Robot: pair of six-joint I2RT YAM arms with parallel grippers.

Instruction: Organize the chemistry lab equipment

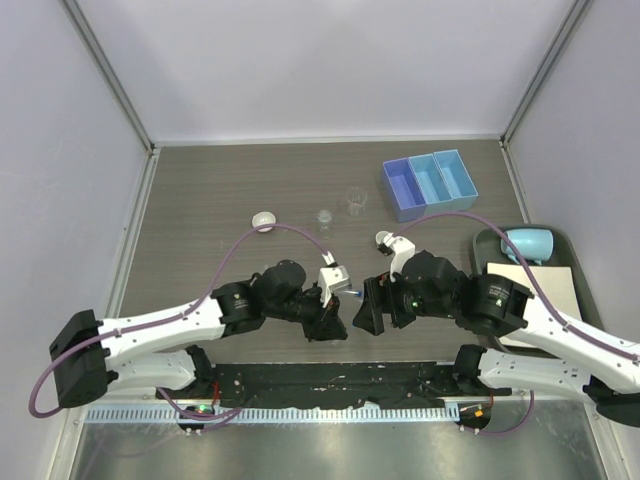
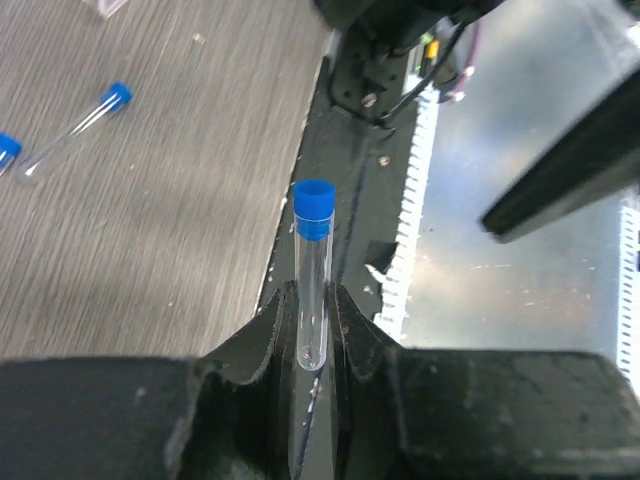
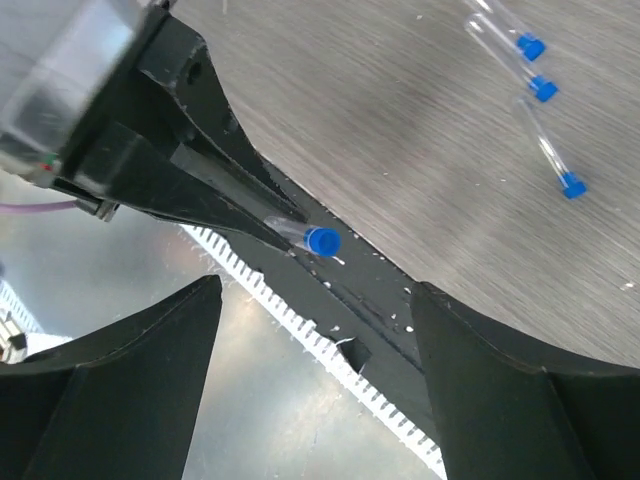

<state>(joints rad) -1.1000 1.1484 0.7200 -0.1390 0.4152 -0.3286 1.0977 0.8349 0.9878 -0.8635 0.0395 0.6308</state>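
My left gripper point(image 2: 312, 292) is shut on a clear blue-capped tube point(image 2: 312, 250), which stands out past the fingers with its cap away from me. In the top view that gripper point(image 1: 336, 316) sits near the table's front edge, facing my right gripper point(image 1: 367, 311). The right gripper point(image 3: 318, 288) is open, and the held tube's blue cap point(image 3: 321, 241) lies just ahead of its jaws, not between them. Three more tubes point(image 3: 545, 150) lie on the table beyond. Two tiny beakers point(image 1: 356, 202) and two white dishes point(image 1: 264, 219) stand mid-table. The blue three-compartment tray point(image 1: 430, 183) is at the back right.
A pale blue mug point(image 1: 527, 243) and a white sheet rest on a dark green tray point(image 1: 487, 247) at the right. The black base rail point(image 1: 330, 378) and a toothed white strip run along the near edge, just under both grippers. Loose tubes point(image 2: 75, 130) lie behind and to the right of the left gripper.
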